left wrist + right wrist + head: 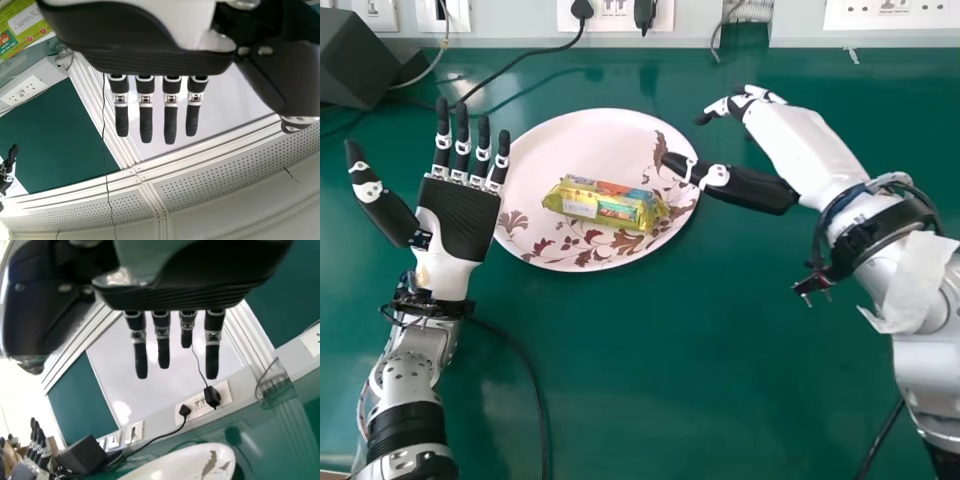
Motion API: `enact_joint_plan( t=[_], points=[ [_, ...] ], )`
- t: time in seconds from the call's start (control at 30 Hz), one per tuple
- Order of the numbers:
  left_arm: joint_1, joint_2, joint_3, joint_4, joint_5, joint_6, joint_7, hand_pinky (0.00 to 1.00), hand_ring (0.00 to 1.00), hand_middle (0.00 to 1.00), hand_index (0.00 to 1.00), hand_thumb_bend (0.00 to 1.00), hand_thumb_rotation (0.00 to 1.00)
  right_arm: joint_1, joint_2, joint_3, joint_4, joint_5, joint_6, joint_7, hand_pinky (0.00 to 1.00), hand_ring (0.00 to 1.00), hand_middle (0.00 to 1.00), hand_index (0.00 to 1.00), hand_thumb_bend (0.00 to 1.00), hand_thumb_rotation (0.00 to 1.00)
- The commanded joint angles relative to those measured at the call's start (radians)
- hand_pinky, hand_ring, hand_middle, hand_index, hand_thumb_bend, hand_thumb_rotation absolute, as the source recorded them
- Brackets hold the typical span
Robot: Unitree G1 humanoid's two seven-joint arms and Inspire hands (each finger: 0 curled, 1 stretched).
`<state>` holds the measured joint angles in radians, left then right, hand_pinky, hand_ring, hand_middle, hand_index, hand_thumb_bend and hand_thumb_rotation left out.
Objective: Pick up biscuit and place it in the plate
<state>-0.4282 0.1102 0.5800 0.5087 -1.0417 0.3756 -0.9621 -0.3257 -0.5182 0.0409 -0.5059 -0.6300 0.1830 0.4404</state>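
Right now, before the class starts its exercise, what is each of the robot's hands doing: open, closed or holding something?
Left hand: open, empty, beside the plate.
Right hand: open, empty, thumb over the plate's edge.

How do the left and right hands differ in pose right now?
Left hand is at the plate's left side, right hand at its right. Left shows its dark palm; right shows its white back. Left thumb points away from the plate; right thumb points in across the rim. Shared: both open, neither holding the biscuit packet.
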Motion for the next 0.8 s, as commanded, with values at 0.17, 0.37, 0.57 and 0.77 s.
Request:
enact_joint_plan(
  t=[0.17, 0.37, 0.57, 0.77],
  points=[
    [0.071, -0.014, 0.003, 0.068, 0.022, 0.000, -0.015, 0.66, 0.75, 0.79, 0.82, 0.87, 0.58, 0.052, 0.018, -0.047, -0.042, 0.056, -0.003, -0.035, 0.66, 0.83, 0.90, 0.78, 0.93, 0.72],
    [0.072, -0.014, 0.004, 0.059, 0.016, 0.009, 0.001, 0.57, 0.70, 0.76, 0.82, 0.87, 0.61, 0.084, 0.022, -0.071, -0.052, 0.094, -0.009, -0.060, 0.65, 0.81, 0.88, 0.77, 0.93, 0.70],
    [0.075, -0.014, -0.001, 0.054, 0.023, 0.005, 0.000, 0.53, 0.69, 0.77, 0.82, 0.87, 0.57, 0.122, 0.055, -0.112, -0.056, 0.183, -0.018, -0.096, 0.64, 0.80, 0.87, 0.78, 0.95, 0.72],
    [0.075, -0.016, -0.002, 0.059, 0.033, -0.010, 0.007, 0.58, 0.73, 0.80, 0.82, 0.87, 0.55, 0.175, 0.094, -0.145, -0.077, 0.238, -0.023, -0.134, 0.62, 0.77, 0.86, 0.78, 0.95, 0.69]
  ],
)
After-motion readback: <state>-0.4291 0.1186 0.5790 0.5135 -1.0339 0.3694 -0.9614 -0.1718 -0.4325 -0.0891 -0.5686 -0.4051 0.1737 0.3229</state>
